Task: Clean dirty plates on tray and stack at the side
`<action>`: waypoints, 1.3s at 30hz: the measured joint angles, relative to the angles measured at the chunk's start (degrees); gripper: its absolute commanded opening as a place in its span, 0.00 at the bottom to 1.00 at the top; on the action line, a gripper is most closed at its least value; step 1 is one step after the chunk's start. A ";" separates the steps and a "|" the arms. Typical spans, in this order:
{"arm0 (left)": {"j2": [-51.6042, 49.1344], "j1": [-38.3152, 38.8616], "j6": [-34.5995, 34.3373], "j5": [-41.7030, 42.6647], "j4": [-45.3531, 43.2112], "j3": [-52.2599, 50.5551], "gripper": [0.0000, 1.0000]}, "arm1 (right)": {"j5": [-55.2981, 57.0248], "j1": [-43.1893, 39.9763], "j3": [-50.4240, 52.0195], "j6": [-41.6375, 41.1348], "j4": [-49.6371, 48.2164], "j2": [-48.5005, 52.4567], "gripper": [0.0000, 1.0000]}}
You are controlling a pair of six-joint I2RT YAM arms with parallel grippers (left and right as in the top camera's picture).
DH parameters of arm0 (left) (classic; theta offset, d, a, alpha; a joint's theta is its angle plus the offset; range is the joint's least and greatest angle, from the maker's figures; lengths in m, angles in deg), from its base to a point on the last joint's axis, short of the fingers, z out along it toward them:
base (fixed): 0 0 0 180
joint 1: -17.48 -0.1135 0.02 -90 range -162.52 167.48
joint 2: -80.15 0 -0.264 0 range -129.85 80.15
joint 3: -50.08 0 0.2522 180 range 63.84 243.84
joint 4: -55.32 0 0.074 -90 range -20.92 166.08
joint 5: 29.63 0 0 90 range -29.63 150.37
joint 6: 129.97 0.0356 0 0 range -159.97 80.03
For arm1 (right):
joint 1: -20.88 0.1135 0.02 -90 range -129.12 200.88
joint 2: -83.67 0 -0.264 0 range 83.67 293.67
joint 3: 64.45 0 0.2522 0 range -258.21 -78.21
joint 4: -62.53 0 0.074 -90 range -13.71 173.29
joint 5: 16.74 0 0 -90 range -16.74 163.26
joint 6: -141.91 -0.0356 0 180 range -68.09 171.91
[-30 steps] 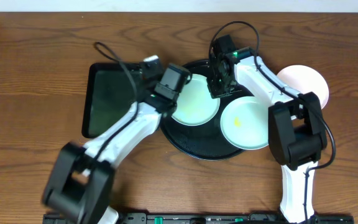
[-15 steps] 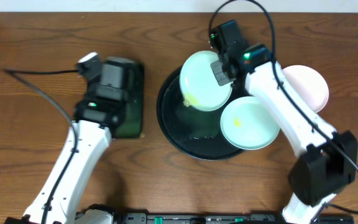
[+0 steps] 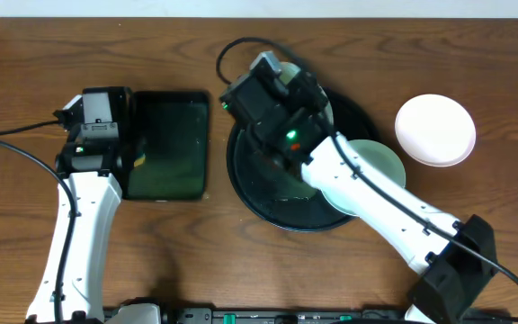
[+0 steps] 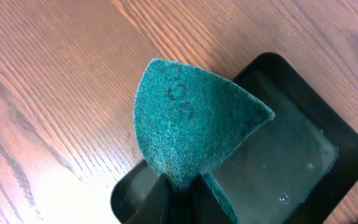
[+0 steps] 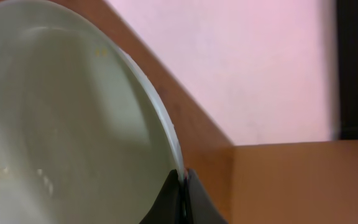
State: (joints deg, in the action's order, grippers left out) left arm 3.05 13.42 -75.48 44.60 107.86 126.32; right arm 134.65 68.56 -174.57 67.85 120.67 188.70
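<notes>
Your left gripper (image 4: 179, 190) pinches green scouring pad (image 4: 191, 118) at left edge of green tray (image 3: 165, 144). Your right gripper (image 5: 182, 186) clamps rim of mint plate (image 5: 73, 124), tilted, over black tray (image 3: 259, 184) far side. Second mint plate (image 3: 380, 162) on tray's right part; white plate (image 3: 434, 130) on table (image 3: 43, 54), right of tray.

one white plate (image 3: 434, 130) far right, two mint plates (image 3: 388, 164), one round black tray (image 3: 246, 175), one rectangular green tray (image 3: 171, 144) left, one scouring pad (image 4: 191, 124)

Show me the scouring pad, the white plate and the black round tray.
scouring pad (image 4: 191, 130), left wrist view, middle of its folded face
white plate (image 3: 434, 130), overhead view, its centre
black round tray (image 3: 252, 191), overhead view, bare left part
</notes>
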 measured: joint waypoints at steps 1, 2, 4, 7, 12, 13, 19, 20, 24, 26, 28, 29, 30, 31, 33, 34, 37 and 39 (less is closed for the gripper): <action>0.00 -0.09 0.00 0.37 -0.02 0.00 0.08 | 1.42 0.31 0.00 1.09 -0.79 0.00 0.01; 0.02 -0.09 0.00 0.63 0.00 0.00 0.07 | 3.23 0.83 0.02 2.40 -1.81 0.00 0.01; 0.00 -0.09 0.00 0.98 -0.02 0.00 0.08 | 6.91 1.60 0.04 5.66 -4.61 0.00 0.01; 0.00 -0.09 0.00 1.42 -0.02 0.00 0.08 | 11.37 2.36 0.07 10.99 -8.70 0.00 0.01; 0.00 -0.09 0.02 1.84 -0.02 0.00 0.08 | 14.38 2.43 0.07 15.65 -10.69 0.00 0.01; 0.00 -0.09 0.02 1.95 0.00 0.00 0.08 | 14.56 2.40 0.02 14.56 -9.94 0.00 0.01; 0.02 -0.09 0.02 1.99 0.00 0.00 0.08 | -4.85 0.11 0.11 4.96 6.97 -0.02 0.01; 0.00 -0.09 0.00 1.99 0.00 0.00 0.08 | -7.78 -1.22 0.20 1.77 8.15 0.15 0.01; 0.00 -0.09 0.00 1.99 0.00 0.00 0.08 | -16.72 -9.14 0.24 -12.15 10.08 0.07 0.01; 0.00 -0.09 0.00 1.99 -0.02 0.00 0.08 | -24.52 -14.67 0.24 -15.39 10.16 -0.26 0.01; 0.02 -0.09 0.00 1.99 -0.02 0.00 0.08 | -34.75 -20.85 0.24 -16.13 10.80 -0.61 0.01; 0.02 -0.09 0.00 2.01 -0.02 0.00 0.08 | -40.46 -24.65 0.24 -16.09 11.61 -0.76 0.01; 0.00 -0.09 0.00 2.01 0.00 0.00 0.08 | -44.54 -27.82 0.24 -16.04 12.46 -0.83 0.01; 0.02 -0.09 0.00 2.01 -0.02 0.00 0.08 | -48.57 -31.23 0.24 -15.91 13.40 -0.85 0.01; 0.00 -0.09 0.02 2.03 0.00 0.00 0.08 | -55.10 -38.53 0.28 -15.72 15.43 -0.85 0.01; 0.02 -0.09 0.00 2.05 0.00 0.00 0.08 | -56.89 -41.55 0.35 -15.52 16.00 -0.85 0.01; 0.02 -0.09 0.00 2.12 0.00 0.00 0.08 | -60.72 -49.53 0.66 -14.49 16.74 -0.85 0.01; 0.02 -0.09 0.00 2.14 0.00 0.00 0.08 | -62.14 -53.94 1.33 -13.81 16.70 -0.85 0.01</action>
State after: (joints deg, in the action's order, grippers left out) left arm 3.07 13.34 -75.48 46.74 107.86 126.32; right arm 72.51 14.62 -173.23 54.04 137.37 187.85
